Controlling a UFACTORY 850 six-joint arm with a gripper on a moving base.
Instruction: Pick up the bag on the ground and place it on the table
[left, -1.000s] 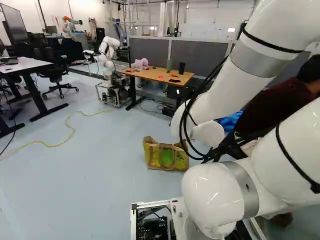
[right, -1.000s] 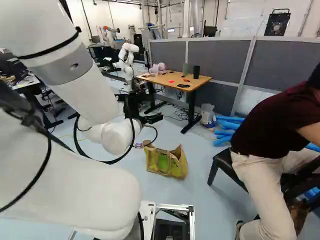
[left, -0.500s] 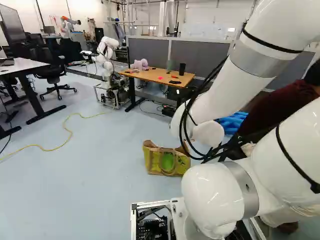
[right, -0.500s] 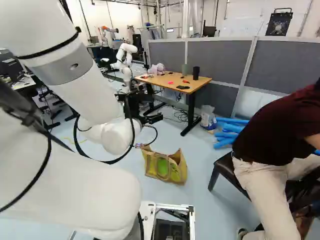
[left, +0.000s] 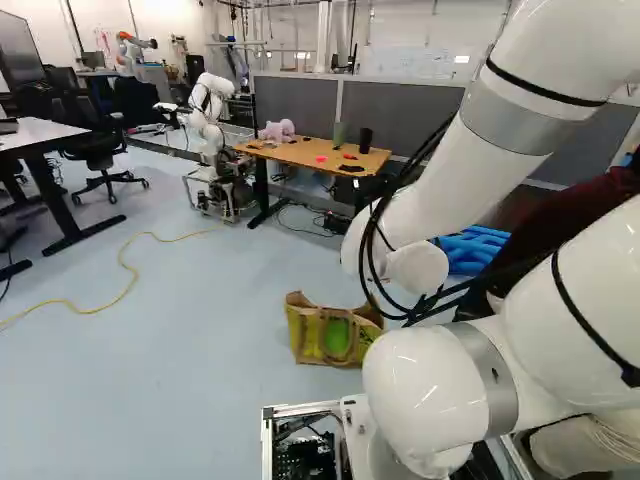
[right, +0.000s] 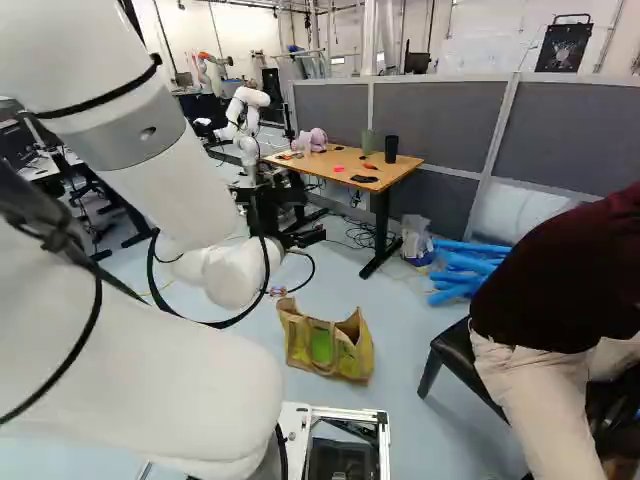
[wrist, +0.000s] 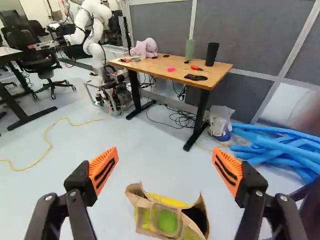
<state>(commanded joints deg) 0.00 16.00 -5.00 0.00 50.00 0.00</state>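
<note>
"How does the arm (left: 460, 165) stand?"

"Folded; its forearm slants forward and down to a rounded wrist (right: 232, 275), with black cables (left: 363, 262) looped beside it; the pincer (right: 298, 234) points ahead and tips toward the floor (wrist: 125, 130)."

"And its grip?"

"Spread wide; in the wrist view the pincer (wrist: 165, 157) has its orange pads (wrist: 103, 170) well apart, holding nothing."

"Where's the brown-and-yellow tote bag (wrist: 167, 222)?"

"Upright on the floor, ahead of and below the pincer, apart from both fingers; farther ahead of the pincer stands the wood-topped table (wrist: 155, 70), a pink plush toy (wrist: 145, 48) on it; blue foam tubes (wrist: 280, 150) lie ahead, to the pincer's right."
</note>
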